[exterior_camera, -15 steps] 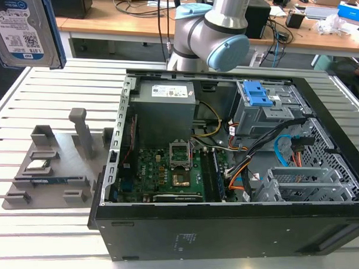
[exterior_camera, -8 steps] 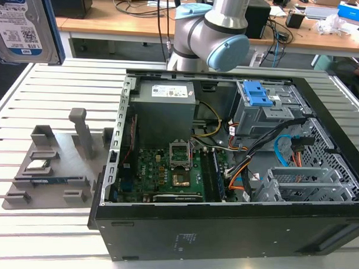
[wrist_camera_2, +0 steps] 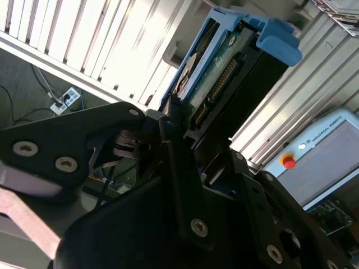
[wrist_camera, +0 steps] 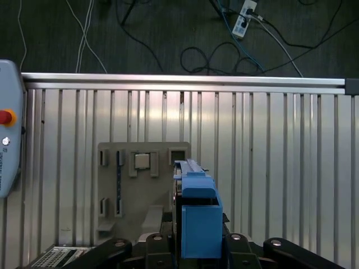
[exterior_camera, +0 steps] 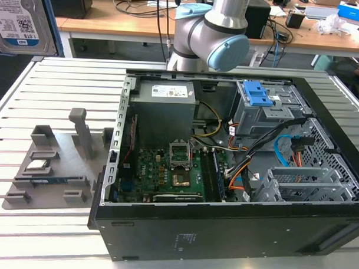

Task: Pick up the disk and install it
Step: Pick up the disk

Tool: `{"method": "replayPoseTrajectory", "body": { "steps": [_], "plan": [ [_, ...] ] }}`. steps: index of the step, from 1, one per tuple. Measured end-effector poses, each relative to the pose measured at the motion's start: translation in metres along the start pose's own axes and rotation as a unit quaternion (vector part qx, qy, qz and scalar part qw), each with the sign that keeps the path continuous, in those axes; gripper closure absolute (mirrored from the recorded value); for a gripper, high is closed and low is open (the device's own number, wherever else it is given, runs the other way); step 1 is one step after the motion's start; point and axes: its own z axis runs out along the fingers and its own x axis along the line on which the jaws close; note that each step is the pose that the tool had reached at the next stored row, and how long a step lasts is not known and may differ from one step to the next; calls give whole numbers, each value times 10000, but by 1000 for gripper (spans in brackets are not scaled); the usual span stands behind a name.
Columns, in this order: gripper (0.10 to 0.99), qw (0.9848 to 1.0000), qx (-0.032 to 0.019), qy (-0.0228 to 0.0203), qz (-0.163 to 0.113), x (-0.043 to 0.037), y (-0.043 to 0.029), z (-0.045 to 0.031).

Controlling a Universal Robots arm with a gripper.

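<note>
Second wrist view: the gripper pinches the disk by its blue frame.
In the exterior view it hangs high at the exterior view's left, well apart from the open computer case; in the first wrist view a grey parts holder lies under it on the table.

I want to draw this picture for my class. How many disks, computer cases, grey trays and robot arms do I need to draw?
disk: 1
computer case: 1
grey tray: 1
robot arm: 1
Total: 4
</note>
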Motion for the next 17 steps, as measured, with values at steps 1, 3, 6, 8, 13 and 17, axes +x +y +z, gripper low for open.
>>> {"method": "replayPoseTrajectory", "body": {
  "steps": [1, 3, 6, 8, 13, 17],
  "plan": [
    [722, 10000, 0, 0, 0, 0, 0, -14],
    [722, 10000, 0, 0, 0, 0, 2, -45],
    [722, 10000, 0, 0, 0, -1, 3, -85],
    [722, 10000, 0, 0, 0, -2, 5, -140],
    [722, 10000, 0, 0, 0, -5, 9, -226],
    [722, 10000, 0, 0, 0, -7, 11, -288]
  ]
}}
